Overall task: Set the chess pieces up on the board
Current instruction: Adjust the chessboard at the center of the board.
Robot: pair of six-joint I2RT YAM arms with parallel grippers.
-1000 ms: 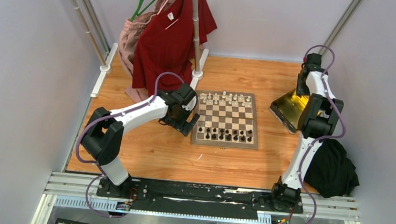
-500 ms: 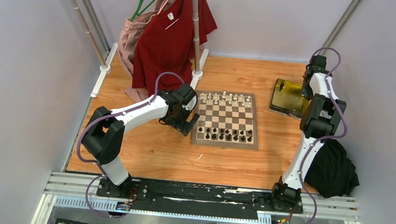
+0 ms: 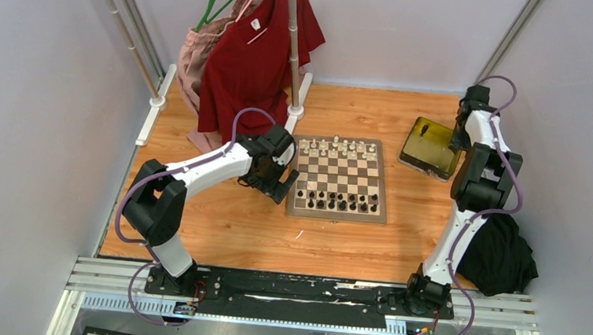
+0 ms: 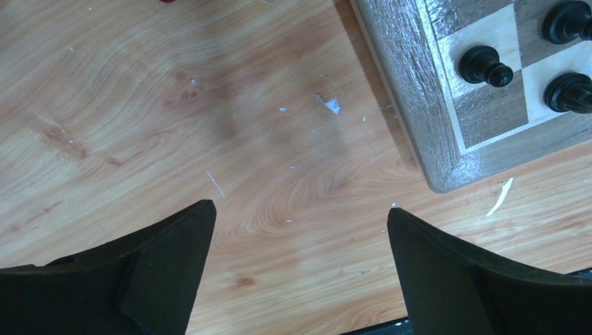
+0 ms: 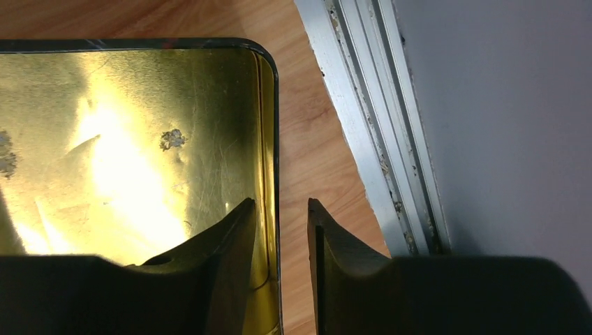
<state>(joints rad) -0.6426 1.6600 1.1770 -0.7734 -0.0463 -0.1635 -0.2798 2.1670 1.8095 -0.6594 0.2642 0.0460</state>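
Both colours look ranked, and the tray is being turned beside the board.

On the wooden surface [image 3: 234, 226] the chessboard [image 3: 338, 215] sits at centre, unmoved over the last second. The gold tray [image 3: 423, 143] has swung from a tilt just beside the board's right edge to a spot slightly farther back, still close to it. The right claw [image 5: 280, 202] straddles the tray's rim, one finger inside and one outside, narrowly parted; whether it pinches the wall or has let go, I cannot tell. The left claw [image 4: 300, 207] hangs spread wide and empty over the wood, just beside the board's near-left corner. White pieces [image 3: 340, 148] line the far two ranks and black pieces [image 3: 337, 201] the near two. They are too small to count, but the setup is not quite finished, with a black piece left in the tray to place.
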